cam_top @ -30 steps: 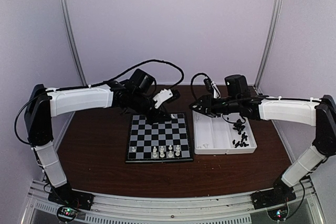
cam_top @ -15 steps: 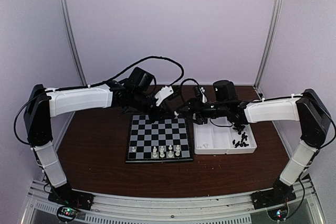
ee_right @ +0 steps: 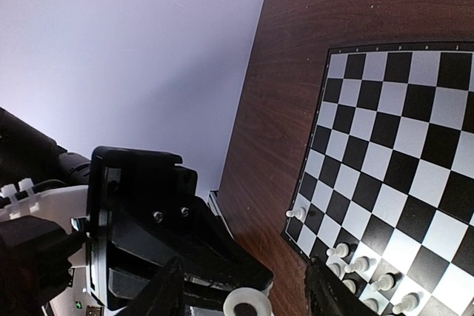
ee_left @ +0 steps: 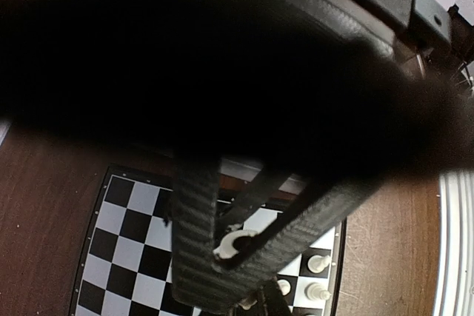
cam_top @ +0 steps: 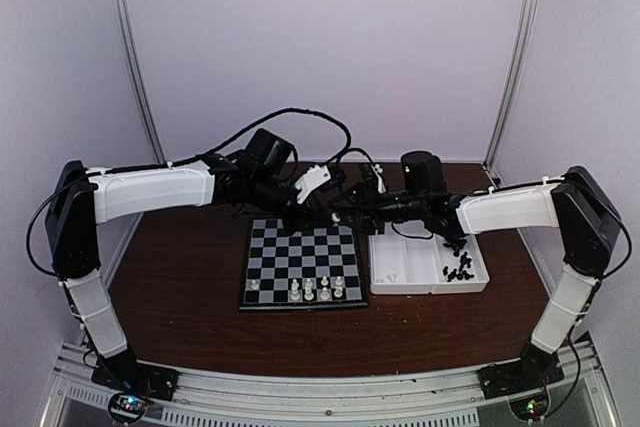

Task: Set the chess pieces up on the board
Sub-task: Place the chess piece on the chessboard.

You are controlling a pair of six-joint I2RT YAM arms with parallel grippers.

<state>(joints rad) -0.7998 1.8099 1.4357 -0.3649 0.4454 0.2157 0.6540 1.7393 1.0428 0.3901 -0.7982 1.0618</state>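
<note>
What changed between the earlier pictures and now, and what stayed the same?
The right arm swung left, from above the tray to the far edge of the board, bringing the right gripper up to the left gripper. Nothing was visibly taken or let go. The left arm held still, its gripper shut on a white piece; the white pieces on the board and black pieces in the tray stayed.

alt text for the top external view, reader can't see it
The left arm and right arm converge above the far edge of a chessboard on a brown table. A few white pieces stand on its near rows; black pieces lie in a white tray on its right.
</note>
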